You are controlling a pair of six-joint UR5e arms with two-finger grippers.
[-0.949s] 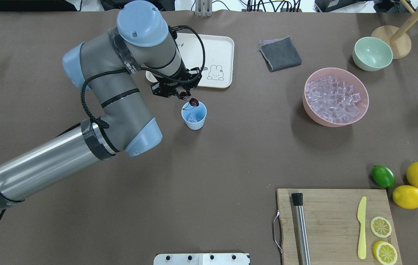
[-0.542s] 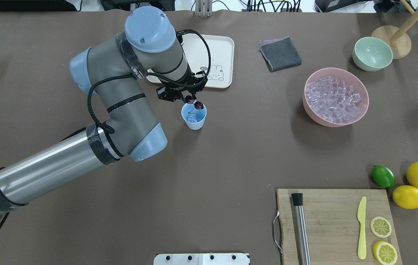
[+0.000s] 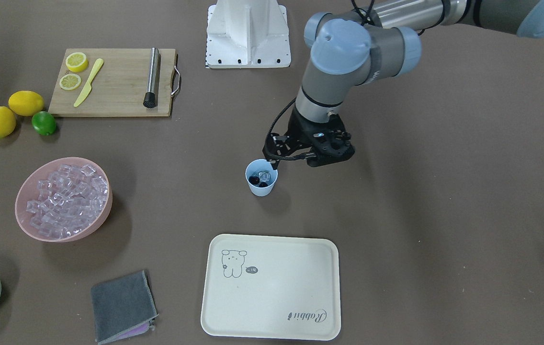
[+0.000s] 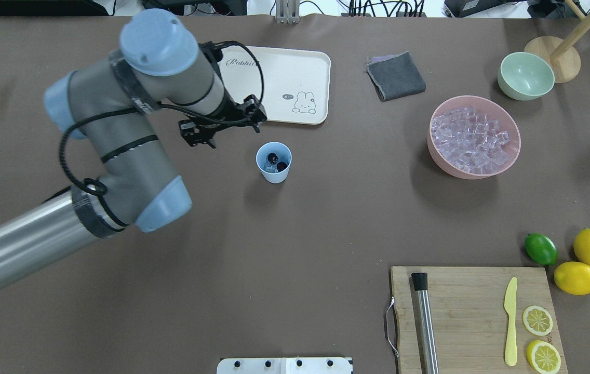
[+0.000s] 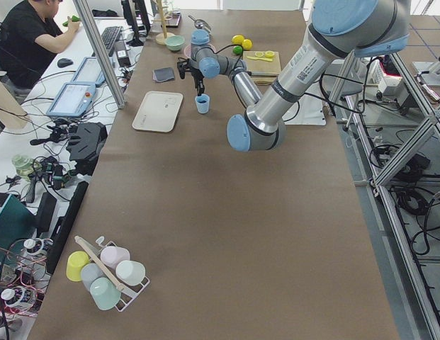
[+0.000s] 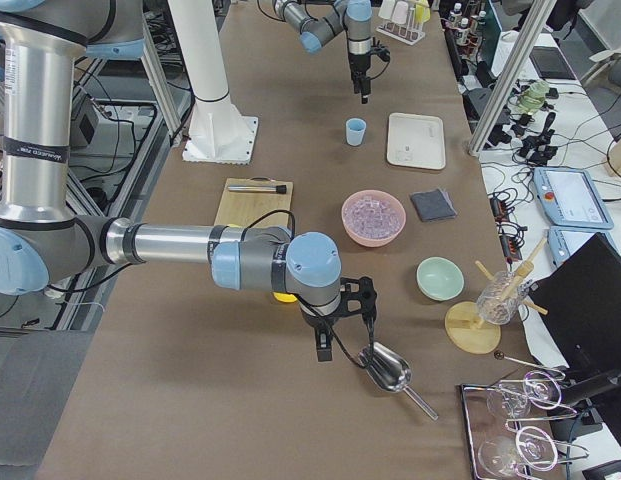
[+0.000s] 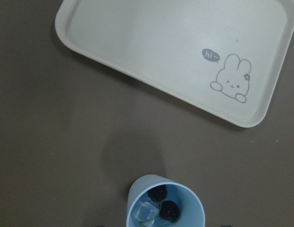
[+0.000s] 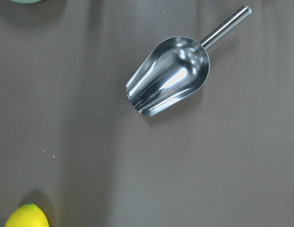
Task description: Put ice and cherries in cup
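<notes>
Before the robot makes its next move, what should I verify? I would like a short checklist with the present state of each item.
1. Cherries inside the cup: ok, both lie in it.
2. Ice in the cup: ok, at least one cube shows beside the cherries.
3. Cup upright on the table: ok.
4. Left gripper clear of the cup: ok, it is off to one side, open and holding nothing.
5. Right gripper open or shut: open.
6. Scoop free: ok, it lies on the table below the right gripper, not gripped.
</notes>
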